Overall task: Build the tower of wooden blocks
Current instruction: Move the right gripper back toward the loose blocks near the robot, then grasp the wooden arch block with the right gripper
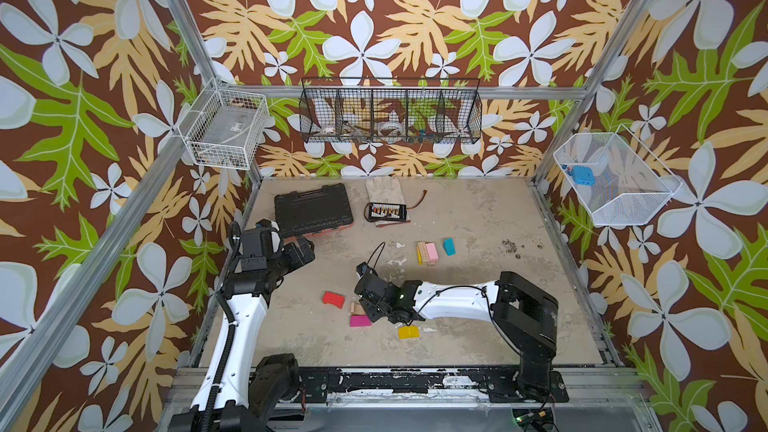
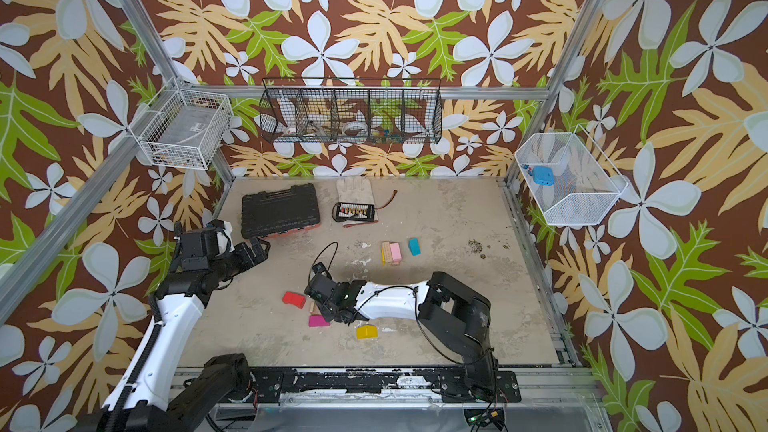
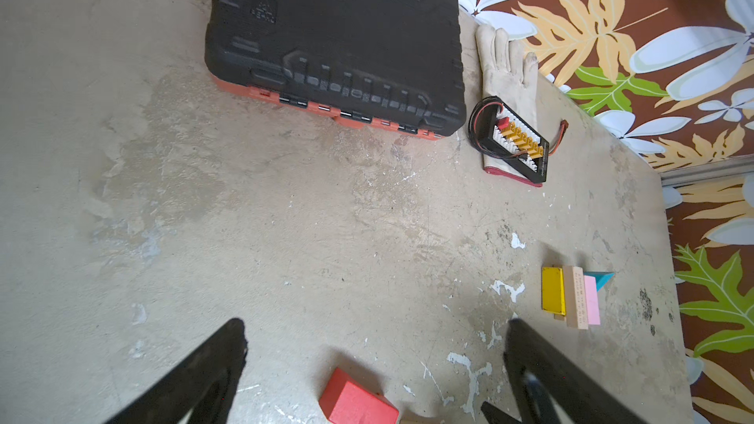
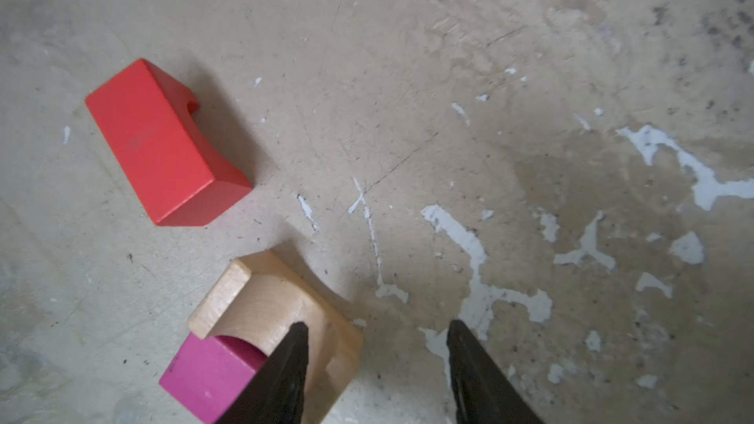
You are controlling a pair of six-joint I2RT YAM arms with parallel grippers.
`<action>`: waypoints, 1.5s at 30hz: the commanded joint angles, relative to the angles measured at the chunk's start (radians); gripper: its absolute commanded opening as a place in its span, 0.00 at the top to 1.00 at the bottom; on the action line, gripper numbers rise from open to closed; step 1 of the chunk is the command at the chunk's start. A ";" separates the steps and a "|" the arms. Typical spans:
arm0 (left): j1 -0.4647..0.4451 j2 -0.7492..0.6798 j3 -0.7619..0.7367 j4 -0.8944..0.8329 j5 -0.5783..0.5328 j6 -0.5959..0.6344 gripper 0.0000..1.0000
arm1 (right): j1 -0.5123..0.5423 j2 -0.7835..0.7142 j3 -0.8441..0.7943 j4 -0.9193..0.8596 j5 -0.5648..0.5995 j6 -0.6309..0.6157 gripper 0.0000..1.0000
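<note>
On my left, the left gripper [image 3: 375, 324] hovers over the bare counter [image 3: 245, 218], jaws wide apart with nothing between them; the black plastic tool case [image 1: 313, 209] lies just beyond it, far left. Toward the near middle I see a red painted arch block [image 4: 159, 144] lying alone. Right of it, a plain wood arch block [image 4: 265, 299] touches a magenta rectangular block [image 1: 360, 320]. The right gripper [image 4: 378, 324] is low over these two, jaws apart and clamped on nothing, one finger over the wood arch. Just right, nearer me, sits a yellow arch block [image 1: 408, 332]. Farther back, a yellow, wood and pink row of blocks [image 1: 428, 252] lies pressed together, a teal wedge block [image 1: 449, 246] just beside it.
</note>
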 commanded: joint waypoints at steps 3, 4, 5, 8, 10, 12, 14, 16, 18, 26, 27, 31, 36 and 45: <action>0.002 0.008 0.004 0.005 0.006 0.006 0.00 | -0.002 0.070 0.057 -0.072 0.049 -0.006 0.51; 0.003 0.009 0.004 0.004 0.007 0.006 0.00 | -0.002 0.076 0.063 -0.075 0.051 -0.007 0.53; 0.002 0.011 0.003 0.005 0.008 0.006 0.00 | -0.002 0.081 0.068 -0.080 0.054 -0.006 0.55; 0.002 0.012 0.003 0.006 0.013 0.007 0.00 | -0.001 0.076 0.065 -0.088 0.060 0.000 0.61; 0.002 0.012 0.004 0.007 0.014 0.007 0.00 | -0.001 0.062 0.052 -0.083 0.063 0.007 0.62; 0.002 0.011 0.004 0.007 0.015 0.007 0.00 | -0.002 0.051 0.042 -0.086 0.064 0.019 0.62; 0.002 0.009 0.002 0.006 0.011 0.007 0.00 | -0.001 0.040 0.031 -0.083 0.059 0.028 0.62; 0.002 0.006 -0.001 0.007 0.011 0.003 0.00 | 0.000 0.018 0.009 -0.071 0.048 0.043 0.61; 0.002 0.006 -0.001 0.007 0.010 0.003 0.00 | -0.001 -0.011 -0.023 -0.041 0.030 0.053 0.58; 0.002 0.011 -0.001 0.007 0.007 0.003 0.00 | 0.002 -0.048 -0.060 -0.033 0.026 0.083 0.53; 0.002 0.011 -0.001 0.007 0.007 0.003 0.00 | 0.002 -0.048 -0.061 -0.036 0.027 0.087 0.54; 0.002 0.010 0.000 0.007 0.007 0.002 0.00 | 0.014 -0.064 -0.082 -0.019 0.027 0.101 0.54; 0.002 0.013 0.001 0.005 0.004 0.001 0.00 | 0.036 -0.070 -0.084 -0.035 0.070 0.110 0.55; 0.002 0.010 0.000 0.004 -0.003 0.000 0.00 | 0.052 -0.081 -0.121 -0.037 0.095 0.108 0.65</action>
